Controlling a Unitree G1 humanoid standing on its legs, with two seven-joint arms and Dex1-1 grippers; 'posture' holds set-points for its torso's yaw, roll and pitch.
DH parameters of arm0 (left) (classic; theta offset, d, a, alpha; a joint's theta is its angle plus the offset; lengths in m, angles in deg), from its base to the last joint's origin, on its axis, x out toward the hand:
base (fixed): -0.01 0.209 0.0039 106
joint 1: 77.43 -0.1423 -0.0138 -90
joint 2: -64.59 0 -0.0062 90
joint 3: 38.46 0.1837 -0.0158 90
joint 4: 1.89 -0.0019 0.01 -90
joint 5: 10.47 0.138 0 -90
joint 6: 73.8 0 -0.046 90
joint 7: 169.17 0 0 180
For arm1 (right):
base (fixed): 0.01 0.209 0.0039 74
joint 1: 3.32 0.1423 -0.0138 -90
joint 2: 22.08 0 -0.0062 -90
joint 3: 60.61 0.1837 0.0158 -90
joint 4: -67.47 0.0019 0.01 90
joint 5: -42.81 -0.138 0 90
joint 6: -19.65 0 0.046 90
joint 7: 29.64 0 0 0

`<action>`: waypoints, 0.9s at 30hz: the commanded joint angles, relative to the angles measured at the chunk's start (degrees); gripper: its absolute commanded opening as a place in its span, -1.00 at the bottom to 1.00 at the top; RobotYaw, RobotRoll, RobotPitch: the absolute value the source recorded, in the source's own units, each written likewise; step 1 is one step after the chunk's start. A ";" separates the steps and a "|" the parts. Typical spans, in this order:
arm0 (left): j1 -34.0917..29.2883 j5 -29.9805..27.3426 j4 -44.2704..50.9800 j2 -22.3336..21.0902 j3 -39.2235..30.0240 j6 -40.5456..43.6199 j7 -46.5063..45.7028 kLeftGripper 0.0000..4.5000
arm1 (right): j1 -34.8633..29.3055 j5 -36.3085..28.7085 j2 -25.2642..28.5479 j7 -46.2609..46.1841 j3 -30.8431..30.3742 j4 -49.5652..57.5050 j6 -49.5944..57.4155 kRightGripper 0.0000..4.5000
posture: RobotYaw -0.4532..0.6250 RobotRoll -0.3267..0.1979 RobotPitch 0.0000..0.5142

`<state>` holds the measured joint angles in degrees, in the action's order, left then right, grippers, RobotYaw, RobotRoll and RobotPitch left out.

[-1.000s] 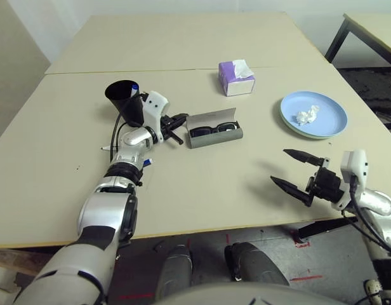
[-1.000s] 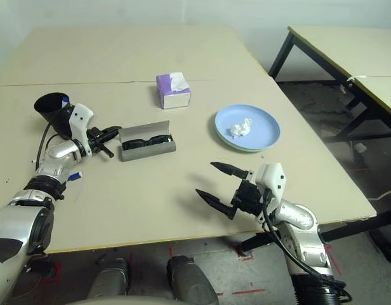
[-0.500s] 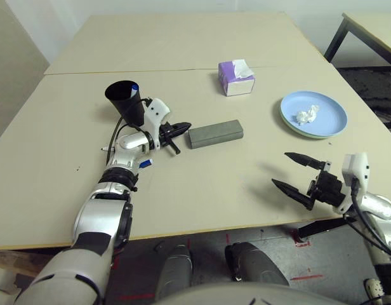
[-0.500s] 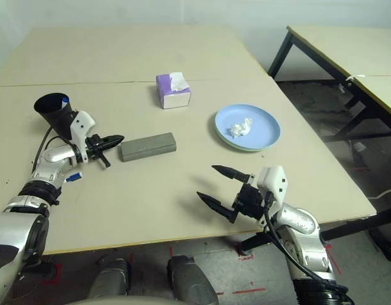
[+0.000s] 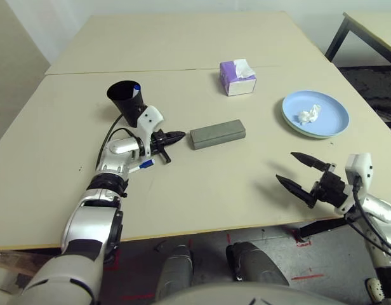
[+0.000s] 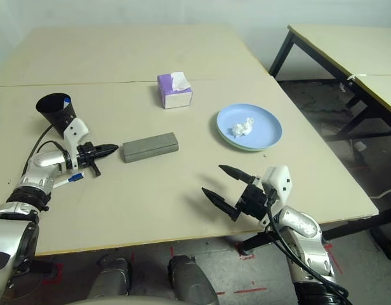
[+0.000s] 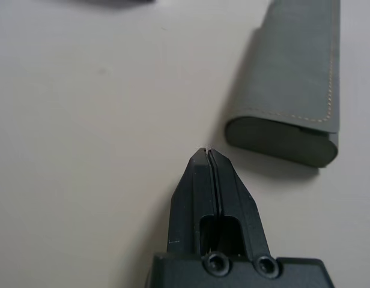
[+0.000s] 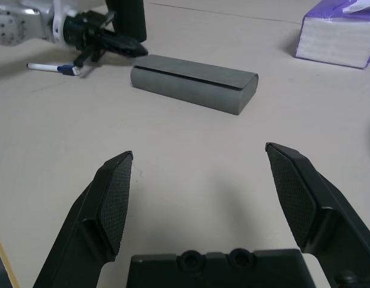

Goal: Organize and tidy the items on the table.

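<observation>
Case [image 5: 218, 134] lid now closed; left fingers [image 5: 174, 136] pressed together beside it, right fingers [image 5: 301, 172] wide; tissue box [image 5: 237, 77] beyond

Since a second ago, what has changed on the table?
The grey glasses case, open a second ago with black sunglasses showing inside, now lies shut. The left pincer, shut, has drawn back and sits apart from it. The right pincer stayed open near the table edge; the blue plate and purple tissue box stayed put.
</observation>
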<state>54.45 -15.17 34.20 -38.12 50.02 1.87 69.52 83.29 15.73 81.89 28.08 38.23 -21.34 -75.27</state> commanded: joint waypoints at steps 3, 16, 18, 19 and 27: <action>-4.07 -3.67 11.84 -5.10 -1.85 7.11 3.25 -0.98 | 0.36 0.05 -0.06 1.47 -0.70 -0.46 -0.83 1.00 | -0.41 0.25 -0.53; -23.58 -16.07 42.73 -20.23 -7.66 26.15 13.07 -0.98 | 5.64 1.11 -1.33 4.59 -3.51 -5.36 -2.55 1.00 | -0.26 0.25 -0.51; -26.17 -16.78 43.78 -22.49 -8.76 26.45 14.30 -0.98 | 6.19 1.13 -1.50 4.92 -3.79 -5.93 -2.79 1.00 | -0.24 0.25 -0.50; -27.39 -16.88 43.87 -23.64 -9.36 26.32 14.71 -0.98 | 6.43 1.16 -1.60 5.07 -3.92 -6.15 -2.89 1.00 | -0.23 0.25 -0.50; -30.58 -13.95 40.72 -32.28 -10.00 21.68 19.02 -0.72 | 7.20 2.59 0.06 10.75 -7.07 -5.90 -5.38 1.00 | -0.20 0.25 -0.48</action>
<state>23.56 -30.52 76.13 -69.30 40.01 25.21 87.23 90.40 17.43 81.10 36.97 32.25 -27.52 -79.50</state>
